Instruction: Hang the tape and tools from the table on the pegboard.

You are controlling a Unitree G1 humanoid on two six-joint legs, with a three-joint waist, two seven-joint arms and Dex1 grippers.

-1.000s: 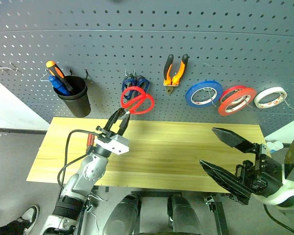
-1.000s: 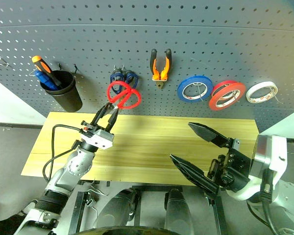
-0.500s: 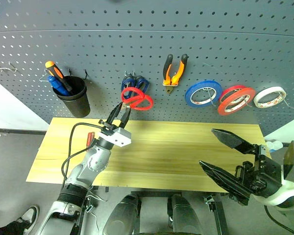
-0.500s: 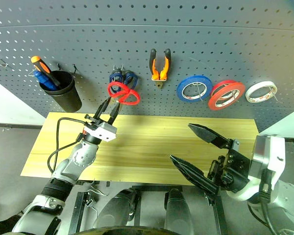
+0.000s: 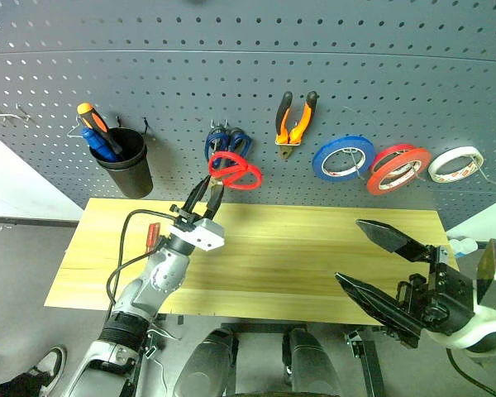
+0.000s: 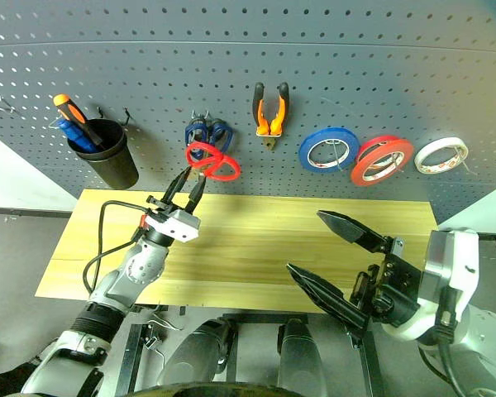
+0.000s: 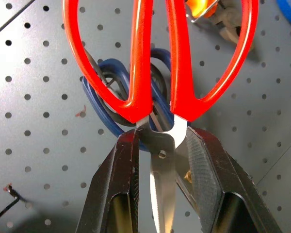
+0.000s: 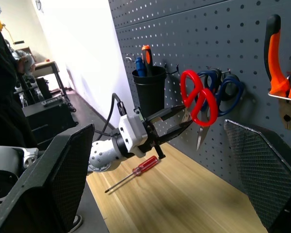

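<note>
**Left wrist view: red-handled scissors held at the pivot, loops up at the pegboard**

Your left gripper (image 5: 207,186) is clamped on the red-handled scissors (image 5: 234,169), one finger (image 7: 119,179) on each side of the pivot. The scissors sit at 12 o'clock from the gripper, against the pegboard (image 5: 248,74), overlapping the blue-handled scissors (image 5: 226,139).

**Handling.** Treat the scissors as a rigid, fairly light steel-and-plastic tool. The smooth blades will likely slip or swivel under a loose grip. Hold at the pivot, as now; this leaves both loops free for a hook.

**Orientation.** The long axis runs up and down, across the gripper's fingers. The loops point up toward the board; the closed blades point down toward the table.

Your right gripper (image 5: 372,263) stands wide apart and empty above the table (image 5: 314,248). The red-handled screwdriver (image 8: 134,173) lies on the table.
</note>
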